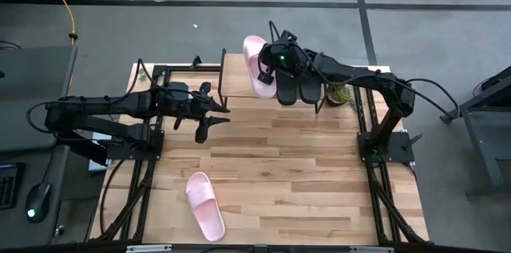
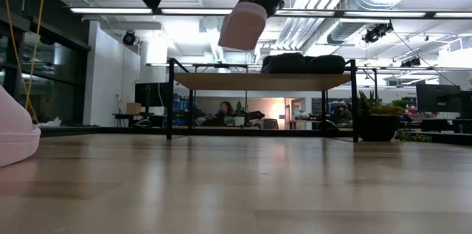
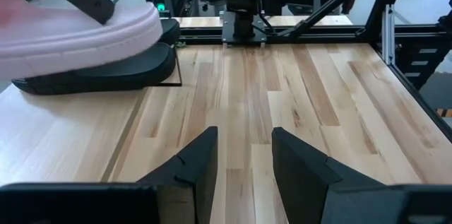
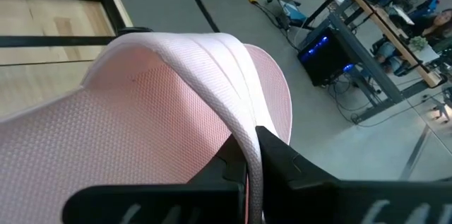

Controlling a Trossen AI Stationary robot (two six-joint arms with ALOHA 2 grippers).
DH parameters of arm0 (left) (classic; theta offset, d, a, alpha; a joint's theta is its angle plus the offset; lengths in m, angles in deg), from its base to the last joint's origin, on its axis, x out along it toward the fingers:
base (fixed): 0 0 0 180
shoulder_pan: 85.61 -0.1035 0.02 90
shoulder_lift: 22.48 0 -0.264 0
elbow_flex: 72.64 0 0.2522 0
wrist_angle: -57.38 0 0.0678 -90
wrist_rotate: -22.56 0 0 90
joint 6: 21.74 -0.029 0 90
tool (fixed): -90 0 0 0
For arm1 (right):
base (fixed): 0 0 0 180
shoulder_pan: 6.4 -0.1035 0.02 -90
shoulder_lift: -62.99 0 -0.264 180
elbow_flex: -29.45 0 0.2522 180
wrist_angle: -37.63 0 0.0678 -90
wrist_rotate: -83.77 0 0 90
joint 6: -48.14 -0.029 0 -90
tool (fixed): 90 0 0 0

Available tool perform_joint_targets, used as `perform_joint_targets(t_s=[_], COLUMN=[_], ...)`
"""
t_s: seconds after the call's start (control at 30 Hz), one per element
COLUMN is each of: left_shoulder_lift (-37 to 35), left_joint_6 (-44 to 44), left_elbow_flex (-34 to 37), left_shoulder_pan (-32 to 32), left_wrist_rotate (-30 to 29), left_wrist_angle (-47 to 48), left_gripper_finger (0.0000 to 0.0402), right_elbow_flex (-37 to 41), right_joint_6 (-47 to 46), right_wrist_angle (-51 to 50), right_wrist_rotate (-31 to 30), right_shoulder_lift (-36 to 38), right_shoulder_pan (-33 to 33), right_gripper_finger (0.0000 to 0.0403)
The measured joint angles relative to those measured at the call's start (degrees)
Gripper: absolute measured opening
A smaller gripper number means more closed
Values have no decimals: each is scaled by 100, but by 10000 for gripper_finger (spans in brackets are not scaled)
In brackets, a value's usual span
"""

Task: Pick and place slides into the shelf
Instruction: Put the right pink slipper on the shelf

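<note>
Pink slide (image 1: 257, 63) lifted above shelf (image 1: 239, 85) (black pair (image 1: 297, 87) on top), other pink slide (image 1: 205, 204) on table

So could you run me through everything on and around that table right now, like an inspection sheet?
Surface: light wood tabletop, bare in the middle.
Job's things: two black slides lie on the shelf; one pink slide lies near the table's front edge; the other pink slide is held up over the shelf.
Clutter: small potted plant beside the shelf.
Grippers: right gripper shut on the held slide's strap; left gripper open, empty, over the table.
Cables: yellow cable on the floor; black cables along both arms.
Surroundings: desks, monitors, a seated person far behind.
</note>
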Motion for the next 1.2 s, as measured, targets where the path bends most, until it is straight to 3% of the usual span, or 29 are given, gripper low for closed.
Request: perform_joint_targets(t_s=[0.3, 1.2], left_shoulder_lift=[0, 0], left_joint_6=[0, 4], left_elbow_flex=[-4, -4], left_shoulder_pan=[0, 0], left_wrist_rotate=[0, 0], left_wrist_angle=[0, -2], left_gripper_finger=[120, 120], right_elbow_flex=[750, 1580], right_joint_6=[188, 191], right_wrist_angle=[1052, 1885], right_wrist_rotate=[50, 66], right_shoulder_lift=[-2, -4], right_shoulder_pan=[43, 110], right_gripper_finger=[0, 0])
